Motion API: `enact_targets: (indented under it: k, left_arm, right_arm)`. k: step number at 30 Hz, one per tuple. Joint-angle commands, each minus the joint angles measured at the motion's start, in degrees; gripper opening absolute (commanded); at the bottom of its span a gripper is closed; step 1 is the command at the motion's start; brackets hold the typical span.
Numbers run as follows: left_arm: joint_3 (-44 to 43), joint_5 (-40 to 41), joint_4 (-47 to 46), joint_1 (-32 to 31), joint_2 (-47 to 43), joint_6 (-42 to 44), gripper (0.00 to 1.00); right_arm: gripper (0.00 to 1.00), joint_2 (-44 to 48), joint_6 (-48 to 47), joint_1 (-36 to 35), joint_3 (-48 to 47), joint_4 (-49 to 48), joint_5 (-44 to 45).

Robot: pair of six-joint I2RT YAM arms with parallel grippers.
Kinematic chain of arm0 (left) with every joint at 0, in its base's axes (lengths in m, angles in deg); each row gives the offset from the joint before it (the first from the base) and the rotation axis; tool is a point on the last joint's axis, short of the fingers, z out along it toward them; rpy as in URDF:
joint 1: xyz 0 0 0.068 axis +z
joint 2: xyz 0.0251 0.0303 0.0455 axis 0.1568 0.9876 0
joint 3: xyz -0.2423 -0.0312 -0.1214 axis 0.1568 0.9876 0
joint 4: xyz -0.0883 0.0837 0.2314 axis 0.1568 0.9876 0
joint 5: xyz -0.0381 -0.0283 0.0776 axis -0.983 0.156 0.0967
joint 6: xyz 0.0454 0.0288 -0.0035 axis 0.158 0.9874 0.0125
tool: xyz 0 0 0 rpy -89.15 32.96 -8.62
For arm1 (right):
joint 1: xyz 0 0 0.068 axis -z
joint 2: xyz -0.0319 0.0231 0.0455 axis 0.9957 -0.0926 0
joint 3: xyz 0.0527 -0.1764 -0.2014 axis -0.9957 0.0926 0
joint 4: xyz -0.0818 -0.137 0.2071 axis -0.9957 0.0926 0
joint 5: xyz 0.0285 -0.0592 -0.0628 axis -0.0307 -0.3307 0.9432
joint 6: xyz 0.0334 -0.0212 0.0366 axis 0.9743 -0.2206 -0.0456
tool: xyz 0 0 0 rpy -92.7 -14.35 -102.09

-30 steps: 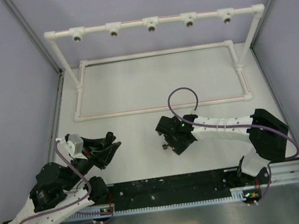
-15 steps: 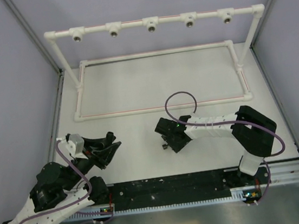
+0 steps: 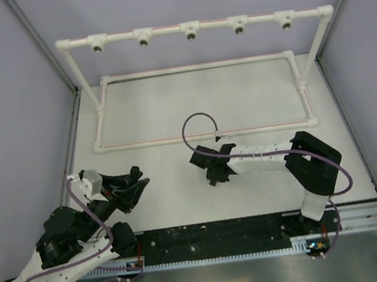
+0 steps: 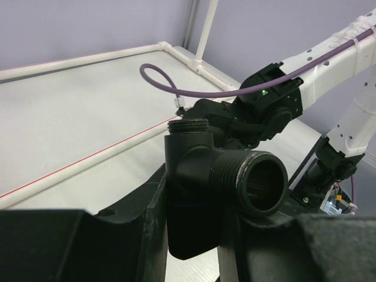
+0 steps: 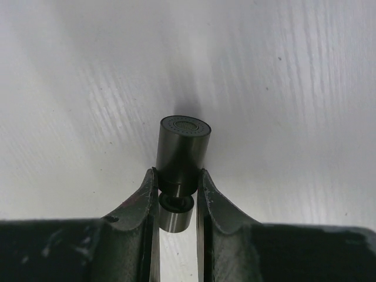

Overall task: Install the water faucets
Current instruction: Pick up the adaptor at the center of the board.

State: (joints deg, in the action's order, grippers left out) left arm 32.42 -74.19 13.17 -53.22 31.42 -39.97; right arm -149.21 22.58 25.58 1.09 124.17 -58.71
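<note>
Stubby faucet [image 5: 183,147] sits in right pincer [image 5: 177,174], T-shaped faucet [image 4: 200,176] in left pincer [image 3: 133,181].

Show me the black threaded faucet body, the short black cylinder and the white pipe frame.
black threaded faucet body [image 4: 194,176]: left wrist view, its middle trunk.
short black cylinder [image 5: 183,154]: right wrist view, its side wall.
white pipe frame [image 3: 166,29]: top external view, its upper rail.

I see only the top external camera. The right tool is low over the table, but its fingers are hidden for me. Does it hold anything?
Observer: Yes. In the right wrist view, the right tool pinches a short black plastic cylinder by its narrow neck.
Operator: Thank you. And the left tool?
Observer: It grips a black plastic faucet body with two threaded openings.
</note>
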Motion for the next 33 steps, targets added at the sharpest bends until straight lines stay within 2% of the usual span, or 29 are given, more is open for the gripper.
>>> enact_targets:
  k: [1, 3, 6, 8, 10, 14, 18, 24, 33]
  left_arm:
    - [-1.3, 0.3, -2.8, -0.2, -0.6, -0.8, 0.00]
    - [-1.1, 0.1, -2.8, -0.2, -0.9, -1.0, 0.00]
    - [-1.0, 0.2, -2.7, -0.1, -1.2, -1.1, 0.00]
    - [-0.8, 0.3, -2.7, -0.1, -1.2, -1.2, 0.00]
    - [-0.9, 0.1, -2.7, -0.1, -1.1, -1.2, 0.00]
    - [-0.6, 0.1, -3.0, -0.1, -1.2, -1.0, 0.00]
    - [-0.3, -0.1, -3.3, -0.1, -1.1, -1.2, 0.00]
    - [-0.3, -0.1, -3.0, -0.1, -1.9, -1.2, 0.00]
    - [-0.4, -0.4, -2.5, -0.2, -2.3, -1.2, 0.00]
  right_arm:
    - [0.00, -4.3, -30.8, 0.5, 0.4, -5.3, 0.4]
    - [0.00, -3.2, -38.4, 0.4, 4.4, -13.0, -7.0]
    - [0.00, 0.0, -39.7, 0.5, 10.6, -20.3, -11.3]
    - [0.19, 3.4, -40.6, 0.5, 14.0, -24.9, -12.9]
    - [0.39, 6.0, -40.0, 0.5, 15.8, -26.1, -10.6]
    - [0.52, 4.6, -40.4, 0.5, 12.2, -18.7, -6.4]
    - [0.54, 0.7, -40.6, 0.4, 9.4, -15.4, -8.4]
    - [0.42, -2.0, -37.2, 0.4, 6.6, -9.9, -7.4]
    - [0.45, 0.5, -31.6, -0.1, 7.8, -6.5, -7.6]
